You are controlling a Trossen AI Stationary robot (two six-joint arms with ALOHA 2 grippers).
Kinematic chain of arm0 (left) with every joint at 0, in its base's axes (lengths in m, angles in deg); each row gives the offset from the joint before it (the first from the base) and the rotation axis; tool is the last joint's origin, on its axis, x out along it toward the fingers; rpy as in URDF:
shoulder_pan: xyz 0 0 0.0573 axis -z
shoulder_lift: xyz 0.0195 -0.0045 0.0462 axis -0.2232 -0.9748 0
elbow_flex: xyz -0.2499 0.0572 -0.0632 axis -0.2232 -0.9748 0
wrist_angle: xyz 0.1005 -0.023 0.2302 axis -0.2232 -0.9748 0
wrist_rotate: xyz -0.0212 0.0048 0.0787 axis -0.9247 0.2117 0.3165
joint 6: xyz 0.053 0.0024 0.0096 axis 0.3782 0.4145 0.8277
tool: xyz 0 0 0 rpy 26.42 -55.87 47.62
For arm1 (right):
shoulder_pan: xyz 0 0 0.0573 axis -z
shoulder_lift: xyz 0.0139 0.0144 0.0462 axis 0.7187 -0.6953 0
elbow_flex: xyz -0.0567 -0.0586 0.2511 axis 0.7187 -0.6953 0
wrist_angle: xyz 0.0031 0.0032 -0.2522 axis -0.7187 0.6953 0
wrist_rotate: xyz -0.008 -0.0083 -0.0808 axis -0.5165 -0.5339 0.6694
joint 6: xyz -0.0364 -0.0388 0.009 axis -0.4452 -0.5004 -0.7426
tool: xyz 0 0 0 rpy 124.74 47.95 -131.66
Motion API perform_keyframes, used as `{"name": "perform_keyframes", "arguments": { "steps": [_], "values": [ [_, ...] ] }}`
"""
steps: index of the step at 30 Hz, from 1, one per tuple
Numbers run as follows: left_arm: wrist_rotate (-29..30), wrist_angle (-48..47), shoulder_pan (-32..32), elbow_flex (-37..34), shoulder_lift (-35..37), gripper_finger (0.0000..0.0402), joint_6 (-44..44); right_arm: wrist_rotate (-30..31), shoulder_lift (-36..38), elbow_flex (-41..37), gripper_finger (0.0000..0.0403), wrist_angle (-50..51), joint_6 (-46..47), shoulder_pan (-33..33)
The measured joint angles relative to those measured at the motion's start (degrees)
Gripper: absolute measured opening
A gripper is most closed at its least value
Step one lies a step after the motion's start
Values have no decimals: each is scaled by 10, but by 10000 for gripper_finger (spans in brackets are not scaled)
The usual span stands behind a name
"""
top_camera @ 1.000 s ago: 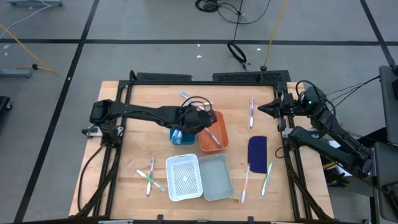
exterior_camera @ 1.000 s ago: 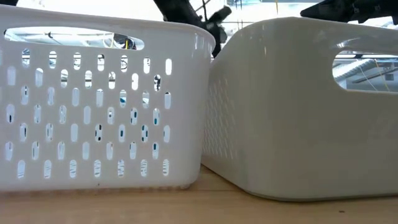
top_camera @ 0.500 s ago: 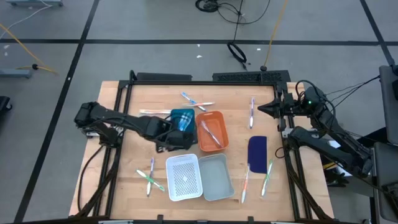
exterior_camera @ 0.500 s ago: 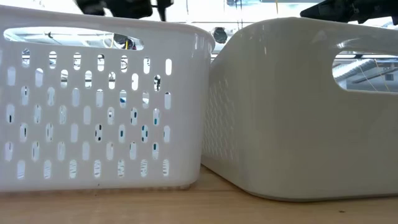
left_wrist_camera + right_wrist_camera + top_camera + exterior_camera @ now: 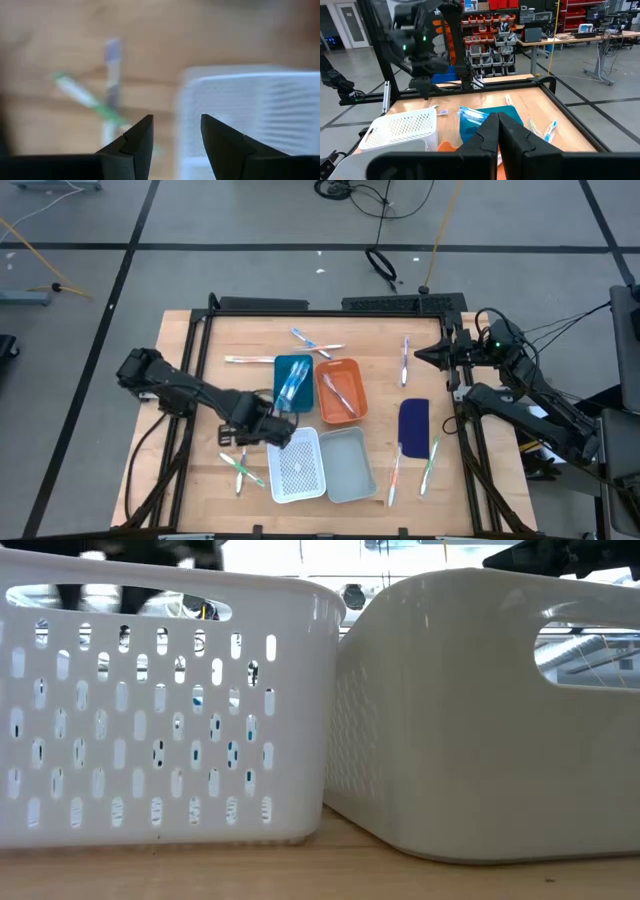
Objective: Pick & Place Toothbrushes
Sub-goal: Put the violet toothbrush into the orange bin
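Note:
Several toothbrushes lie flat on the wooden table: a crossed green and purple pair [image 5: 240,465] [image 5: 107,95] left of the white perforated basket [image 5: 297,465], one [image 5: 250,360] by the far left, a pair [image 5: 312,342] at the far middle, one [image 5: 405,360] and two [image 5: 412,468] on the right. More lie in the blue tray [image 5: 291,383] and the orange tray [image 5: 340,393]. My left gripper [image 5: 268,433] [image 5: 176,120] hangs open over the basket's far left corner, holding nothing. My right gripper [image 5: 420,355] [image 5: 497,120] waits shut at the right edge.
A pale tub [image 5: 348,463] [image 5: 480,710] stands against the right side of the perforated basket [image 5: 160,710]. A dark blue flat oblong piece [image 5: 413,423] lies right of the orange tray. A black frame [image 5: 330,305] runs around the table. Bare wood shows along the left side.
My left gripper has swung from above the blue and orange trays toward the table's near left, ending over the perforated basket's far left corner, and has tipped to point down. The blue tray with its toothbrushes has come into sight from under the arm.

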Motion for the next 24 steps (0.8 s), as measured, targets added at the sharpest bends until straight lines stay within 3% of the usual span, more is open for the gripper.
{"name": "perform_keyframes", "arguments": {
  "steps": [3, 9, 17, 24],
  "values": [
    [-46, -2, 16, -40, 7, 166, -26, 0, 0, 0, 0, 0, 0, 0],
    [-30, 62, 48, -121, 45, 166, -72, 0, 0, 0, 0, 1, 0, 0],
    [-18, 237, 64, -275, 91, 166, -86, 0, 0, 0, 0, 5, 0, 0],
    [-32, 263, 64, -335, 101, 165, -96, 1, -1, 0, 0, 6, 9, 0]
  ]
}}
